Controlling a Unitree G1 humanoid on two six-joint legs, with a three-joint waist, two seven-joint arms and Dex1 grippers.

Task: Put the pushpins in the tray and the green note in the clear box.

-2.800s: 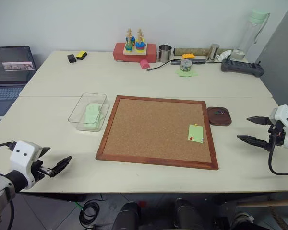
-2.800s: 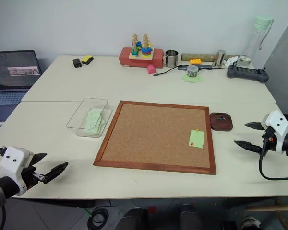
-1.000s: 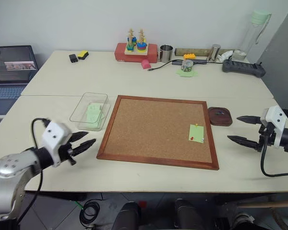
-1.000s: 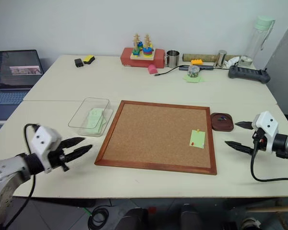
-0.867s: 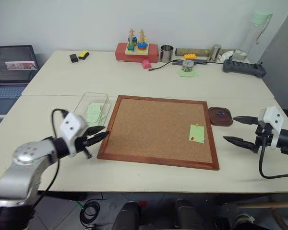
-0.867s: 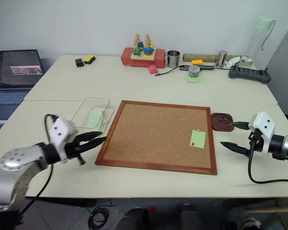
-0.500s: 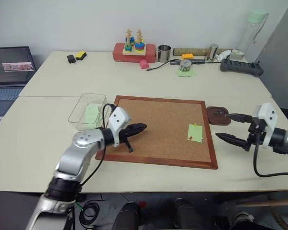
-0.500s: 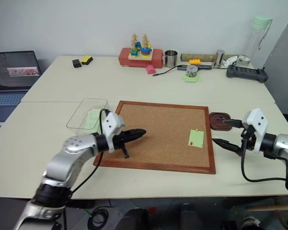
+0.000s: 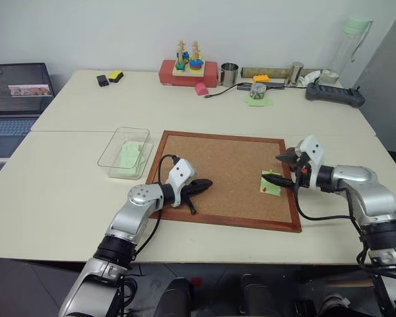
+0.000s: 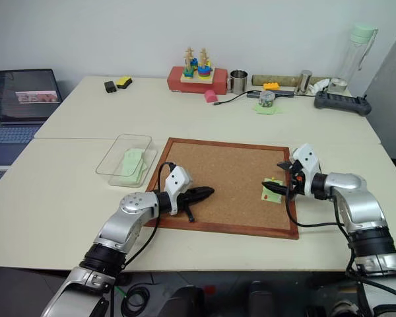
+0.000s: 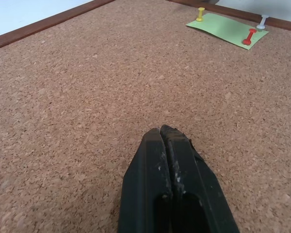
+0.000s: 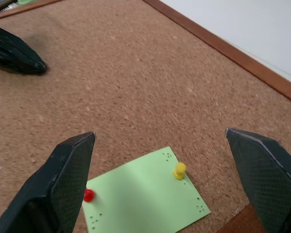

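Green note pinned at 4 o'clock on corkboard by yellow pin, red pin and white pin. Right gripper spread wide over it; left gripper pressed together, empty. Pins: tiny, hard, slippery — pinch heads. Note: flimsy — take by edge.

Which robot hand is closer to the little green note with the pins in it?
The right. The right end effector is open right over the green note on the corkboard. The left end effector is shut and sits far across the board from it.
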